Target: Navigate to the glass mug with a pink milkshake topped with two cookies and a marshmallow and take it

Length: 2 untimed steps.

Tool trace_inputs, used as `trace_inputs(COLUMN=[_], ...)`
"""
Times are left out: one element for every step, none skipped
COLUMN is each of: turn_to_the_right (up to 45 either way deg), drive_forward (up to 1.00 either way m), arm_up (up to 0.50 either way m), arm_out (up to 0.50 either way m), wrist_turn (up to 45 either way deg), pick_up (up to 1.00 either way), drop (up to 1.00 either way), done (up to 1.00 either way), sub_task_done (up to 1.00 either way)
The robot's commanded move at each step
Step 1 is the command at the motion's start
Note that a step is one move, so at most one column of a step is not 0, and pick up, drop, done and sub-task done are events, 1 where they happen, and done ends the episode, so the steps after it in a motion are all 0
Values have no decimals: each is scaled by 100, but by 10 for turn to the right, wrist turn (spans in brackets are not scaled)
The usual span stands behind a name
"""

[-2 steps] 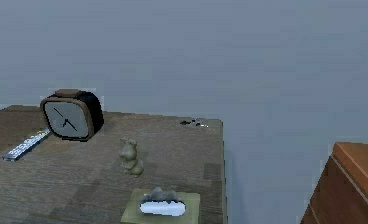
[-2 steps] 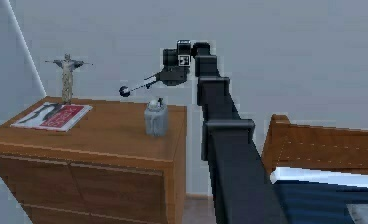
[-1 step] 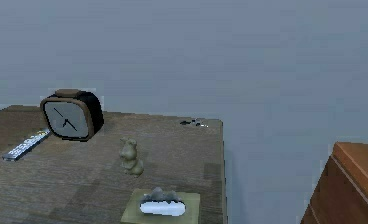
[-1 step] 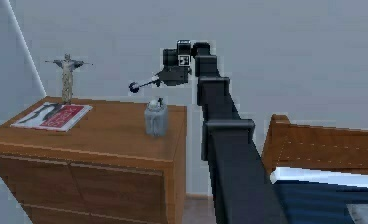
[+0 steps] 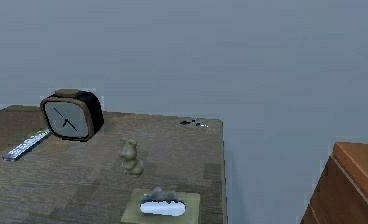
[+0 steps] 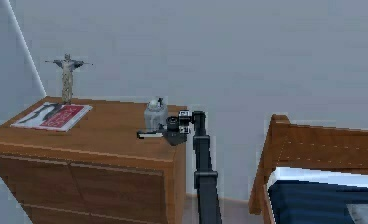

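Now | likely reaching toward pale mug-like thing standing on dresser corner | end effector at it, grasp impossible to tell | best keeping wrist level, lifting straight, avoiding tipping

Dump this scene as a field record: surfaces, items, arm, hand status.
surface: brown wooden dresser with drawers
on it: grey statuette with outstretched arms; flat red-and-white book; small grey-white lumpy object
arm: dark square bar
effector: hand near the lumpy object, contact unclear
held: cannot tell
forward view: brown-rimmed alarm clock, tan figurine on dark wooden tabletop
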Motion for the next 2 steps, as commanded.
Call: trace_inputs(turn_to_the_right=[0, 0], drive_forward=[0, 0], arm_up=[0, 10], arm_out=[0, 0], wrist_turn=[0, 0], pick_up=[100, 0], drop=[0, 0], done=[0, 0], sub_task_done=[0, 0])
